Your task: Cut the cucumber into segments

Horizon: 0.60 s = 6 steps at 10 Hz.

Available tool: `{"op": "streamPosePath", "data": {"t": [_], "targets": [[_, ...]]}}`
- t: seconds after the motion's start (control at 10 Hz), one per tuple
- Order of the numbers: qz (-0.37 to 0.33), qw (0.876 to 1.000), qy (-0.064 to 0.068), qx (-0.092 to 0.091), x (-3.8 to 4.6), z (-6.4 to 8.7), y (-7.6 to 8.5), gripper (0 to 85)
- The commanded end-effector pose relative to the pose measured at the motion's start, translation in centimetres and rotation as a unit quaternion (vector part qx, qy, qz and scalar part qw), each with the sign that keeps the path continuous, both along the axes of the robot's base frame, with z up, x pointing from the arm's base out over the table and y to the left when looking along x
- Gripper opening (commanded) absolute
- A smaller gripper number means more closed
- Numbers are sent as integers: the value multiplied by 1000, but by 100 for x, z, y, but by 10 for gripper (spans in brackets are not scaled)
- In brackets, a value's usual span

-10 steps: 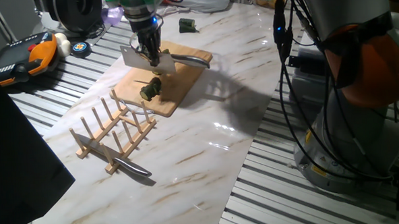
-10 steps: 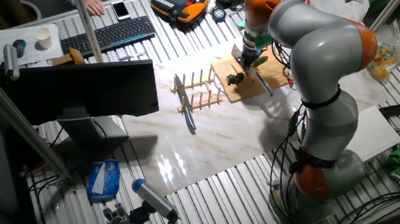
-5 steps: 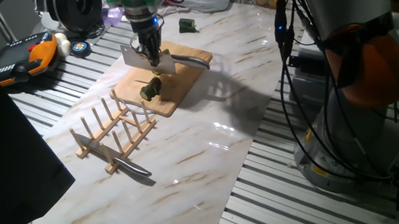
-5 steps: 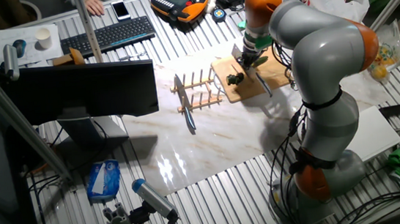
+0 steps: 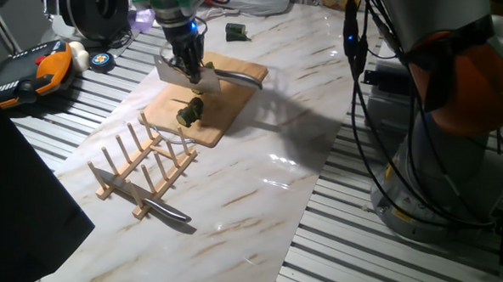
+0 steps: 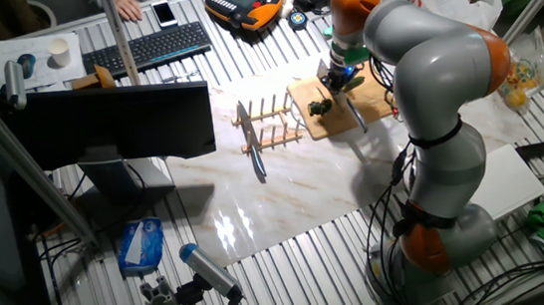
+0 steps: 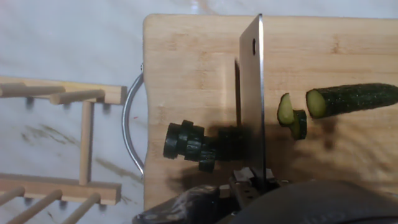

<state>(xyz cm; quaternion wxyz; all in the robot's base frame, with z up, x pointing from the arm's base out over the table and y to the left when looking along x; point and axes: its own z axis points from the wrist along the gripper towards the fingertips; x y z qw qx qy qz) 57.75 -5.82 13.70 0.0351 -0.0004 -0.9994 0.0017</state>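
In the hand view the cucumber (image 7: 354, 99) lies at the right of the wooden board (image 7: 186, 56), its pale cut end facing left. Two thin slices (image 7: 287, 111) rest beside that end. Several dark green segments (image 7: 189, 142) sit in a clump on the left, near the board's metal handle. My gripper (image 7: 252, 185) is shut on a cleaver (image 7: 252, 93), whose blade stands edge-on between the clump and the slices. In one fixed view the gripper (image 5: 187, 69) hangs over the board (image 5: 229, 108) with the segments (image 5: 189, 112) just in front of it.
A wooden dish rack (image 5: 142, 158) stands close to the board's near edge, with a knife (image 5: 152, 209) lying across it. A small dark green stub (image 5: 236, 30) lies on the table behind the board. An orange pendant (image 5: 40, 72) sits at the far left.
The gripper and cleaver have stayed at the same height. The pieces on the board have not moved.
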Motion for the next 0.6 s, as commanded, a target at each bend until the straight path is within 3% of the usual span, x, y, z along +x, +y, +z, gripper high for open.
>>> {"op": "streamPosePath", "data": {"t": [0.0,0.2,0.4,0.5], "targets": [[-4,1000,3,5,0,0,0,7],[-14,1000,10,18,33,44,89,7],[-18,1000,14,19,71,144,258,7],[-21,1000,13,10,63,194,330,7]]}}
